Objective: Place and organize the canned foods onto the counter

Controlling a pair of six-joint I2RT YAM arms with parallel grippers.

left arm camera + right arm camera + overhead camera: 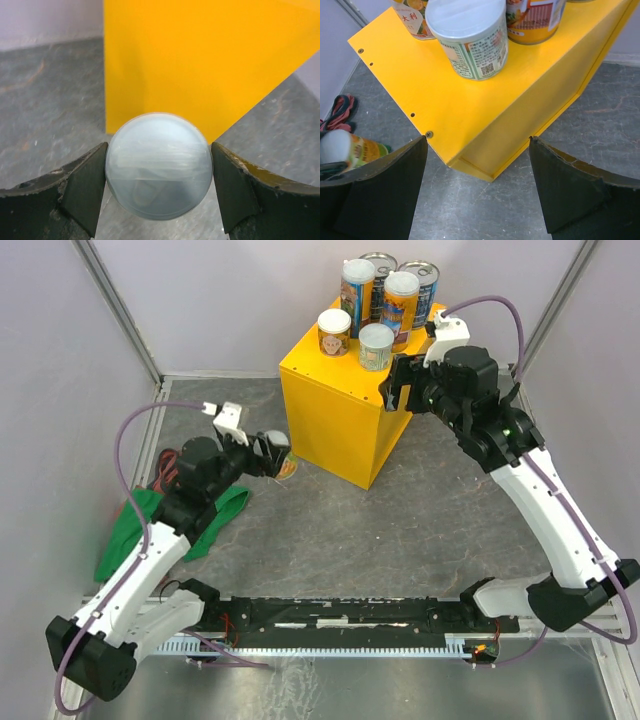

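The yellow counter (330, 420) bears six cans: two wide blue ones (420, 278) at the back, two tall slim ones (357, 285) and two small short ones (376, 345) in front. My left gripper (270, 452) is raised above the grey floor by the counter's left face (200, 60). It is shut on the third small can (159, 165), whose pale lid faces the wrist camera. That can also shows at the left of the right wrist view (350, 147). My right gripper (397, 390) is open and empty, hovering by the counter's near right corner (470, 100).
A green cloth (130, 530) lies on the floor under the left arm, with red and dark straps (165, 465) beside it. Pale walls close the back and sides. The small can (470, 40) is in my left gripper, beside the counter.
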